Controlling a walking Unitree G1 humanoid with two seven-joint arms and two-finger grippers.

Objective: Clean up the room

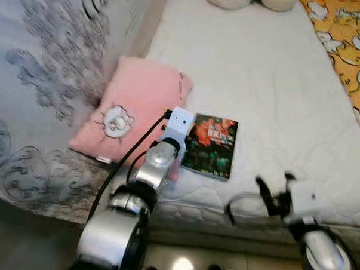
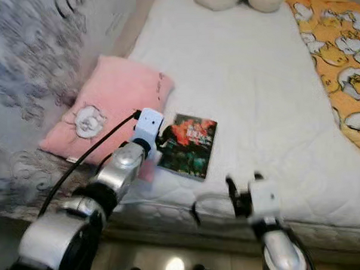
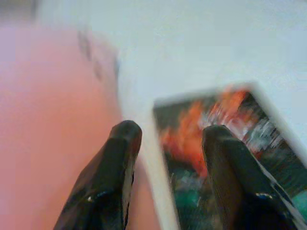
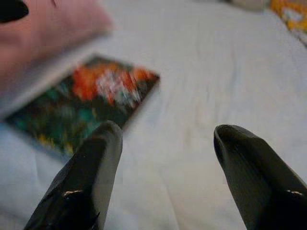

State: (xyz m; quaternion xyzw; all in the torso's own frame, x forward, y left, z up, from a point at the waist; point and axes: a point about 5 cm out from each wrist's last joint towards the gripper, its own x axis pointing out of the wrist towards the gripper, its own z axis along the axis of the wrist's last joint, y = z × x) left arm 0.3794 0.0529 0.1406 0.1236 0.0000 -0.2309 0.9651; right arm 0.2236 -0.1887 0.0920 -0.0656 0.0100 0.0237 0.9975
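I see the book (image 1: 211,145) flat on the white bed (image 1: 274,95) beside the pink pillow (image 1: 131,107); my left gripper (image 3: 168,139) straddles its edge, fingers parted, gripping nothing; right gripper (image 4: 165,139) hovers wide open nearby.

White mattress (image 1: 267,77), grey patterned blanket (image 1: 40,75), orange cartoon-print sheet (image 1: 343,38)
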